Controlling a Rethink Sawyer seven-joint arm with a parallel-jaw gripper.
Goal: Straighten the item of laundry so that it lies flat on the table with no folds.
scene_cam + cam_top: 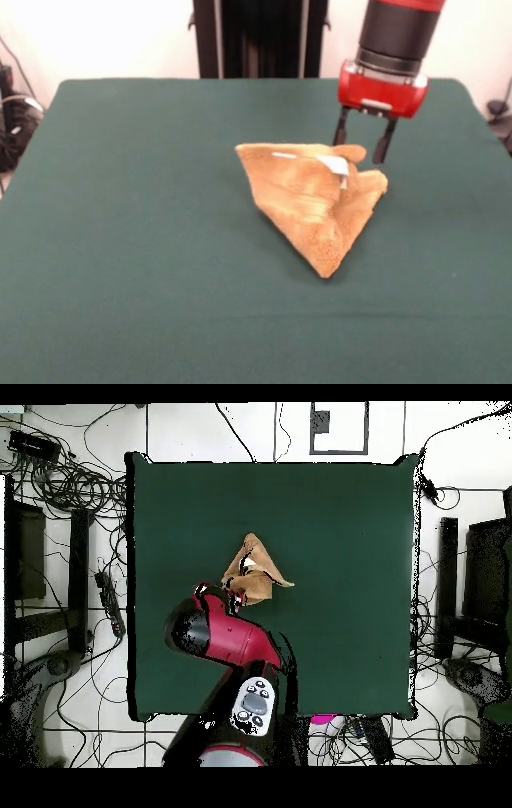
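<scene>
The orange-tan towel [312, 196] lies crumpled in a folded, roughly triangular heap on the dark green table [120, 256], a little right of its middle. A white tag [334, 165] shows on top near its far right corner. My gripper [362, 144] hangs just over that corner. Its two black fingers stand apart, and a raised bit of towel sits between their tips. In the overhead view the towel [256, 570] lies left of the middle of the table [340, 534], and the red arm [225, 634] covers its near-left edge and hides the fingers.
The black pedestal [260, 36] stands behind the table's far edge. Cables and equipment [70, 484] lie on the floor around the table. The green cloth spreads wide on all sides of the towel.
</scene>
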